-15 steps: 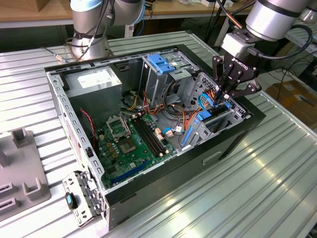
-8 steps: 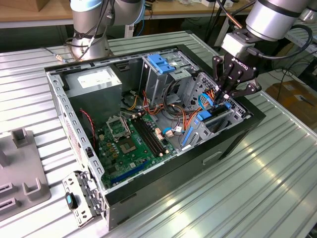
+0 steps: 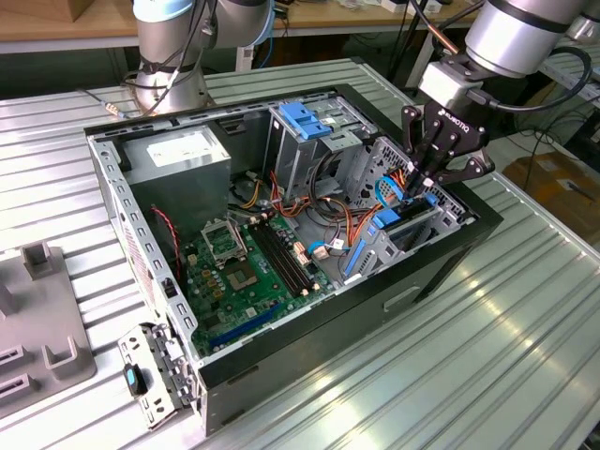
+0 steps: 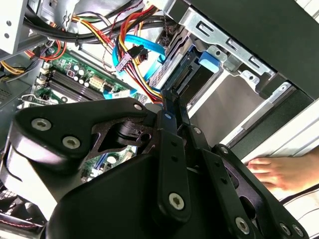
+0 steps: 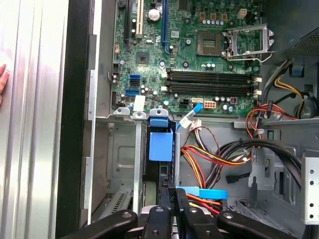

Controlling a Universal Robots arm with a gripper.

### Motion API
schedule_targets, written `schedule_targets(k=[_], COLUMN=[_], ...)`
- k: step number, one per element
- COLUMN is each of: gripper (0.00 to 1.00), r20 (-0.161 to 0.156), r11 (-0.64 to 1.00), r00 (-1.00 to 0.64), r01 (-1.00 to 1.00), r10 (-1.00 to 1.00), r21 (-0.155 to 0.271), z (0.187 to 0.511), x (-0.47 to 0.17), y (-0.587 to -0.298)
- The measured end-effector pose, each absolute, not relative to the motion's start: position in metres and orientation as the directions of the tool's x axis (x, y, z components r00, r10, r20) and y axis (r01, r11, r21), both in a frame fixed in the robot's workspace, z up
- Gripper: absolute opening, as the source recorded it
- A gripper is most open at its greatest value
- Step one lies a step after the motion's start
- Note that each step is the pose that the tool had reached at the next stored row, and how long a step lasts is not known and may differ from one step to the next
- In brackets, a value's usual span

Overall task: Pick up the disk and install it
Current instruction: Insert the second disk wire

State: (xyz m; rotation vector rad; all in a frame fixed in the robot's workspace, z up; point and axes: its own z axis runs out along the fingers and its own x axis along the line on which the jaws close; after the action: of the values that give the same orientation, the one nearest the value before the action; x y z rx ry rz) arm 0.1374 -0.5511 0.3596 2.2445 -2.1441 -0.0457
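Note:
The disk (image 3: pixel 412 217) stands on edge in the grey drive bay at the exterior view's right end of the open computer case (image 3: pixel 141 244). Its blue carrier (image 5: pixel 161 142) shows in both wrist views, with a blue tab (image 4: pixel 209 59) at the bay's rim. My black gripper (image 3: pixel 419 183) hangs right over that bay. Its fingers (image 4: pixel 172 107) are nearly closed, with their tips at the disk's upper edge (image 5: pixel 162 174). The thin edge of its carrier is between them.
Orange, yellow and blue cables (image 5: pixel 209 154) run beside the bay. A green motherboard (image 3: pixel 253 262) fills the case floor. A tall grey cage with a fixed blue bracket (image 3: pixel 305 117) stands behind. A person's hand (image 4: pixel 279 172) rests on the ribbed table (image 3: pixel 506 347) outside the case.

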Motion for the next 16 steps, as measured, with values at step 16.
schedule_targets(k=[16], gripper=[0.16], r20=[0.004], r11=[-0.046], r00=[0.046], r01=[-0.997], r10=[-0.999], r21=[0.056], z=[0.3596], x=[0.1374], y=[-0.5511])
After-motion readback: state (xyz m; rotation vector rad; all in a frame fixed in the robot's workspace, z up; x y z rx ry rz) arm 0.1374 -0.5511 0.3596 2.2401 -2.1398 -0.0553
